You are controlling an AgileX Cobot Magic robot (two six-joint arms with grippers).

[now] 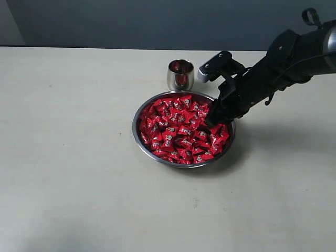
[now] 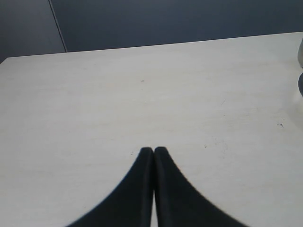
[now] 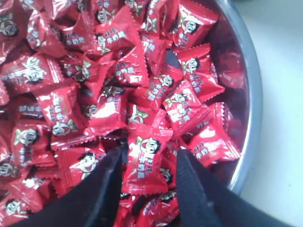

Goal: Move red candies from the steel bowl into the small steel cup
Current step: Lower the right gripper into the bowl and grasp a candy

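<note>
Dozens of red candies [image 1: 176, 131] fill the steel bowl [image 1: 135, 126] in the exterior view. There my right gripper [image 1: 214, 122] dips into the pile by the bowl's right rim, and the small steel cup [image 1: 180, 75] stands on the table [image 1: 63, 157] just behind the bowl, near that gripper. From the left wrist, my left gripper [image 2: 154, 150] shows its fingers pressed together over bare table, while from the right wrist my two fingers [image 3: 106, 184] are part open over one red candy [image 3: 147, 161], close to the bowl's rim.
</note>
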